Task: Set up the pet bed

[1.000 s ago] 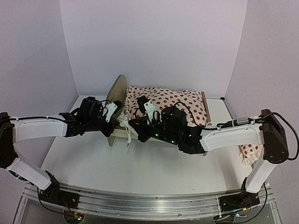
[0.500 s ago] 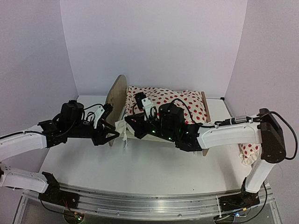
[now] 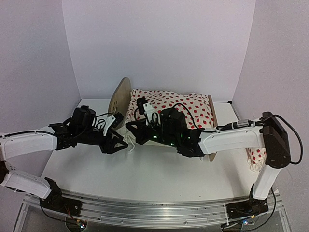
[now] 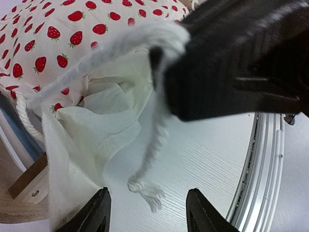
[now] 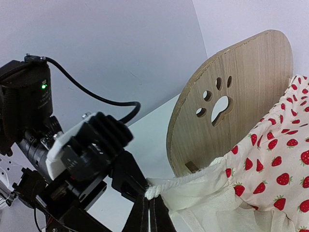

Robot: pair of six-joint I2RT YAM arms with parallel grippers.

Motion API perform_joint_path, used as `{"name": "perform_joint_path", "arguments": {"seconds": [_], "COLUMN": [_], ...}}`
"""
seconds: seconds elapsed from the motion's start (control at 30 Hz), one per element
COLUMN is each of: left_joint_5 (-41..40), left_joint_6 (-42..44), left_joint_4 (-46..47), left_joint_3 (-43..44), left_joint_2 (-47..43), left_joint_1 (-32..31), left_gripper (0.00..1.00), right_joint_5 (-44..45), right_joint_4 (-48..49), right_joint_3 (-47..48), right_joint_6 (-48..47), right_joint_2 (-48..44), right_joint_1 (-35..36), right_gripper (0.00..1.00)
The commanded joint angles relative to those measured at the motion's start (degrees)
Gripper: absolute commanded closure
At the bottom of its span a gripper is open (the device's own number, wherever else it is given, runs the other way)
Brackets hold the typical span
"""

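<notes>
The pet bed [image 3: 119, 96] stood near the desk's [image 3: 145, 176] far edge, about midway along. The right tool [image 5: 150, 212] pinched the duvet's [image 3: 178, 104] white cord [image 4: 106, 53]; the left tool [image 4: 148, 217] gaped wide just beside it.

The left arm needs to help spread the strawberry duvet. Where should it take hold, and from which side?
Probably the white ruffled corner hanging by the headboard, just below the cord that the right gripper pinches. Come from the near side, where the open left gripper faces it: the corner hangs free, thin enough to pinch.
</notes>
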Motion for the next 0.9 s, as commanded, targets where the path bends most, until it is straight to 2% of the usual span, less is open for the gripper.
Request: {"name": "perform_joint_path", "arguments": {"seconds": [0.0,0.13,0.3,0.37,0.5,0.67,0.8,0.87], "left_joint_5": [-0.62,-1.84,-2.71,-3.27,-5.44,-12.94,-9.99,-13.12], "left_joint_6": [0.05,-0.89,-1.63,-1.91,-0.22,8.80,11.60,13.04], "left_joint_4": [7.90,8.89,7.71,5.25,0.86,-2.20,-5.07,-3.44], "left_joint_3": [4.31,5.11,5.83,6.28,7.55,10.30,11.77,11.69], "left_joint_2": [1.00,1.22,0.58,0.23,-1.52,-3.52,-4.39,-3.98], "left_joint_1": [-0.09,-0.12,-0.09,-0.09,-0.10,0.03,0.08,0.18], "left_gripper": [0.51,0.59,0.90,0.98,1.00,1.00,1.00,1.00], "right_joint_5": [-1.25,-1.43,-1.26,-0.87,0.64,1.91,2.15,1.42], "right_joint_4": [3.26,3.59,3.82,3.81,3.81,3.74,3.84,3.69], "right_joint_3": [2.60,2.46,2.20,1.97,1.07,-0.30,-0.61,-0.29], "right_joint_6": [1.30,1.68,1.64,1.40,0.87,0.42,0.74,0.61], "right_joint_2": [0.36,0.47,0.42,0.30,0.40,0.82,1.73,2.28], "right_joint_1": [-0.27,-0.27,-0.26,-0.26,-0.27,-0.31,-0.69,-0.70], "right_gripper": [1.00,1.00,1.00,1.00,1.00,1.00,1.00,0.98]}}
